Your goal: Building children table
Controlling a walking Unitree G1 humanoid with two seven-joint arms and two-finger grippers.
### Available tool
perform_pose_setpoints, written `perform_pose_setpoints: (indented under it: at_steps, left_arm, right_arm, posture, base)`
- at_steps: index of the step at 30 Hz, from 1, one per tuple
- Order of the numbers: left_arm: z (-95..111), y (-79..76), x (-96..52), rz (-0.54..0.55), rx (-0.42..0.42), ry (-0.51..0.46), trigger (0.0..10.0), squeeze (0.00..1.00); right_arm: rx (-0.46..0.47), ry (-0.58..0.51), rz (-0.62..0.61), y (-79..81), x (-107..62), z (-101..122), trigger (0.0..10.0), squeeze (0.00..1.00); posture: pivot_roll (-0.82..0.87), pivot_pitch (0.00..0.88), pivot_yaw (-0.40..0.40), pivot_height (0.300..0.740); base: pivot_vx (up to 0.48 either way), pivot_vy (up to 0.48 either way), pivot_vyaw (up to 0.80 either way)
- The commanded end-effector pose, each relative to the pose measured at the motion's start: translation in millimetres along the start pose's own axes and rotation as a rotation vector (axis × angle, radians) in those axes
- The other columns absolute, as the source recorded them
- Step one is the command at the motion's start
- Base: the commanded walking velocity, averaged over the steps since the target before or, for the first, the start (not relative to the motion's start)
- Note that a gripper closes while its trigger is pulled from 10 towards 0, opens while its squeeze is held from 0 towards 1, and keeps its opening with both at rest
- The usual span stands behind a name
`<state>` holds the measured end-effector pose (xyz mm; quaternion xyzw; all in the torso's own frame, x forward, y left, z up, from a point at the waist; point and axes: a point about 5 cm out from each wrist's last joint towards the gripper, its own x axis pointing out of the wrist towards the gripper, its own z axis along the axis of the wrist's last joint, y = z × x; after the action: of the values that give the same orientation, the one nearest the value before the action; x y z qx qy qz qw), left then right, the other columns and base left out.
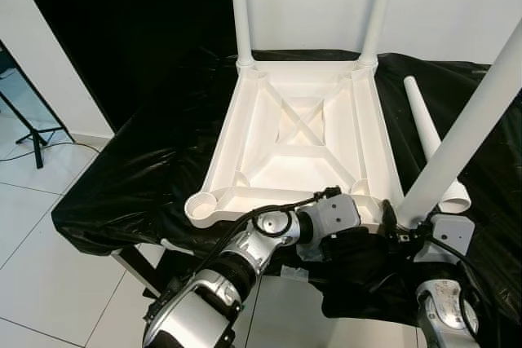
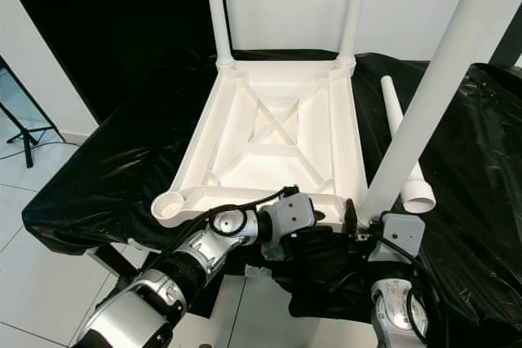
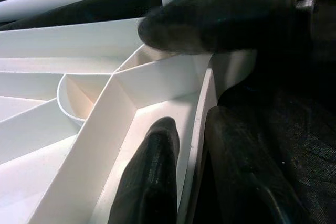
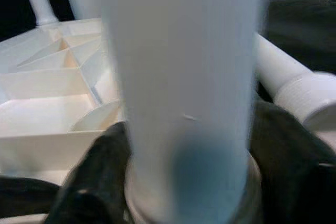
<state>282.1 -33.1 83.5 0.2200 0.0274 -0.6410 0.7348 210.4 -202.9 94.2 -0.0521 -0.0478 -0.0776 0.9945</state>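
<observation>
On the black-draped workbench the white tabletop lies upside down, ribs up. Two legs stand in its far corner sockets. A loose leg lies just beside the tabletop's right edge. The near-left socket of the tabletop is empty.

At the tabletop's near-right corner, a third leg stands tilted, its foot at the socket. The right gripper is clamped around this leg low down, one black finger on each side. The left gripper pinches the tabletop's near rim beside that corner, one finger inside the wall, one outside.

Judgement: tabletop and legs look like hollow moulded plastic, so light, stiff and smooth, likely slippery under the pads. The long leg will lever hard if held high; the low grip near the threaded end suits it. The thin rim wall gives the tabletop a firm hold for bracing.
</observation>
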Motion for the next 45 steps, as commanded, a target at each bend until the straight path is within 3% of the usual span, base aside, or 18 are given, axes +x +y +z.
perform_pose_setpoints:
  at_steps: [1,5,6,7,10,20,21,24,25,36,39,41,43,44,45]
  left_arm:
    - [-34.1,-20.7,-5.3,-0.073,-0.084,0.137,10.0,0.00]
    - [-33.6,-20.7,-4.7,-0.073,-0.084,0.136,10.0,0.00]
    - [-33.3,-20.9,-4.1,-0.072,-0.085,0.135,10.0,0.00]
    - [-33.3,-20.9,-4.1,-0.072,-0.085,0.135,10.0,0.00]
    - [-33.2,-21.4,-3.6,-0.071,-0.087,0.135,10.0,0.00]
    - [-33.3,-21.5,-3.6,-0.066,-0.090,0.133,10.0,0.00]
    - [-33.4,-21.4,-3.7,-0.066,-0.090,0.133,10.0,0.00]
    - [-33.6,-21.1,-4.1,-0.066,-0.089,0.134,10.0,0.00]
    - [-33.5,-20.6,-4.3,-0.066,-0.088,0.134,10.0,0.00]
    - [-33.0,-19.5,-4.5,-0.068,-0.085,0.134,10.0,0.00]
    - [-33.1,-20.3,-4.2,-0.067,-0.087,0.133,10.0,0.00]
    - [-33.3,-20.9,-3.9,-0.065,-0.090,0.132,10.0,0.00]
    - [-33.3,-20.9,-3.9,-0.065,-0.090,0.132,10.0,0.00]
    - [-33.2,-21.0,-3.6,-0.062,-0.092,0.131,10.0,0.00]
    - [-33.2,-21.0,-3.6,-0.062,-0.092,0.131,10.0,0.00]
  right_arm:
    - [0.004,0.010,0.045,0.7,2.6,-0.4,10.0,1.00]
    - [0.008,0.006,0.083,0.9,5.1,0.8,10.0,1.00]
    - [0.027,0.009,0.244,4.4,8.5,2.5,10.0,0.00]
    - [0.027,0.009,0.244,4.4,8.5,2.5,10.0,0.00]
    - [-0.018,-0.010,0.429,5.4,6.8,5.9,10.0,0.00]
    - [-0.098,0.032,0.632,-16.2,15.3,7.3,10.0,0.00]
    - [-0.103,0.039,0.645,-18.3,16.3,7.5,8.7,0.00]
    - [-0.104,0.049,0.662,-21.0,17.5,7.6,8.7,0.00]
    - [-0.108,0.061,0.679,-24.3,17.9,7.2,0.0,0.00]
    - [-0.115,0.118,0.741,-32.8,13.5,2.5,0.0,0.00]
    - [-0.052,0.113,0.661,-23.2,6.4,-3.2,0.0,0.00]
    - [-0.016,0.097,0.478,-14.6,2.7,-8.1,0.0,0.00]
    - [-0.016,0.097,0.478,-14.6,2.7,-8.1,0.0,0.00]
    - [-0.003,0.089,0.350,-11.6,0.1,-10.6,0.0,0.00]
    - [-0.003,0.089,0.350,-11.6,0.1,-10.6,0.0,0.00]
  posture:
    - [0.05,0.000,0.050,0.740]
    - [0.05,0.000,0.047,0.740]
    - [0.05,0.000,0.045,0.740]
    - [0.05,0.000,0.045,0.740]
    - [0.05,0.000,0.042,0.740]
    - [0.05,0.000,0.042,0.740]
    - [0.05,0.000,0.042,0.740]
    - [0.05,0.000,0.045,0.740]
    - [0.05,0.000,0.045,0.740]
    - [0.04,0.000,0.048,0.740]
    - [0.05,0.000,0.040,0.740]
    - [0.05,0.000,0.033,0.740]
    - [0.05,0.000,0.033,0.740]
    - [0.05,0.000,0.031,0.740]
    - [0.05,0.000,0.031,0.740]
  base:
    - [0.000,0.000,0.00]
    - [0.000,0.000,0.00]
    - [0.000,0.000,0.00]
    - [0.000,0.000,0.00]
    - [0.000,0.000,0.00]
    - [0.000,0.000,0.00]
    - [0.000,0.000,0.00]
    - [0.000,0.000,0.00]
    - [0.000,0.000,0.00]
    - [0.000,0.000,0.00]
    - [0.000,0.000,0.00]
    - [0.000,0.000,0.00]
    - [0.000,0.000,0.00]
    - [0.000,0.000,0.00]
    - [0.000,0.000,0.00]
